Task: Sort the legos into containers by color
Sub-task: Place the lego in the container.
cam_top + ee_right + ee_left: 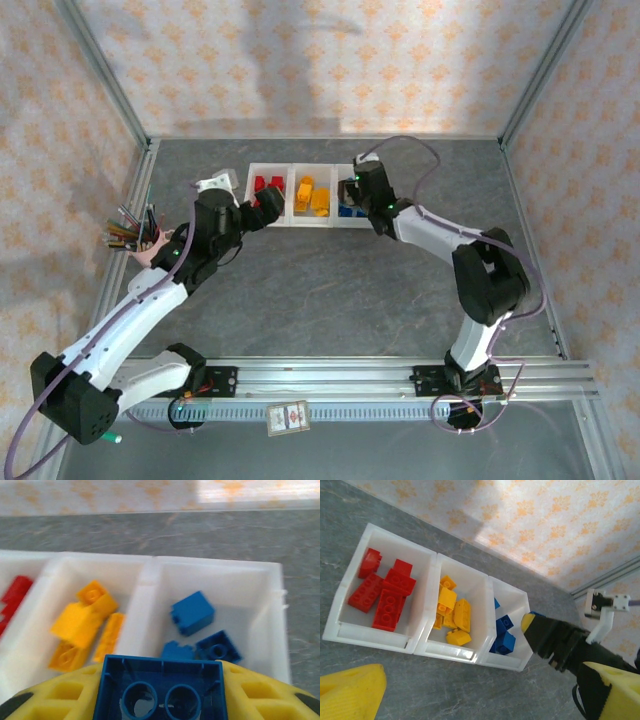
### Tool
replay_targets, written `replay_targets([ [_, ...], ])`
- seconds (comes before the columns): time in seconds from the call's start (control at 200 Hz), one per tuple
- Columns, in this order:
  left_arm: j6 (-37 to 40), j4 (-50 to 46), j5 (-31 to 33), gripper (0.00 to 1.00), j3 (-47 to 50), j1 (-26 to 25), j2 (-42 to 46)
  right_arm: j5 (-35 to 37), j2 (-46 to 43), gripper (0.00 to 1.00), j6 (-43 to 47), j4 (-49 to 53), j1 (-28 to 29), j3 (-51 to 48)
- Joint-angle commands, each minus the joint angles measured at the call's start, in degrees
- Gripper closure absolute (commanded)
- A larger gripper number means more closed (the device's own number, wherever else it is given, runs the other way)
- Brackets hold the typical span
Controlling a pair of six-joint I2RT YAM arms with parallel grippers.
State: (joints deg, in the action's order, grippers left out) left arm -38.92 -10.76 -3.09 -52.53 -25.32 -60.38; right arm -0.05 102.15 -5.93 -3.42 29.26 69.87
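Right wrist: blue brick (161, 687) in right pincer (161, 697) screens the blue bin (267, 577).

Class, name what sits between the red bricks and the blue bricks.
The middle bin, holding the yellow bricks, seen in the left wrist view.

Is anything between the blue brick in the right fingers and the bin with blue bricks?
Nothing visible. The blue brick in the right fingers hangs at the near side of the open bin; other blue bricks lie inside.
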Motion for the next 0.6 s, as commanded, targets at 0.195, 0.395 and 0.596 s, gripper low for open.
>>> replay_targets([
  [0.195,1.1,6.7,0.7,0.01,2.2,0.6,-1.8,4.0,7.7,0.38,1.1,6.8,-1.8,10.9],
  [0.395,2.4,6.6,4.8,0.01,3.5,0.6,-1.1,3.6,1.3,0.19,0.8,6.5,-2.1,8.3],
  [0.596,7.9,7.5,20.2,0.01,5.5,0.9,-0.7,14.0,-12.0,0.00,-2.8,5.3,-4.4,-2.2],
])
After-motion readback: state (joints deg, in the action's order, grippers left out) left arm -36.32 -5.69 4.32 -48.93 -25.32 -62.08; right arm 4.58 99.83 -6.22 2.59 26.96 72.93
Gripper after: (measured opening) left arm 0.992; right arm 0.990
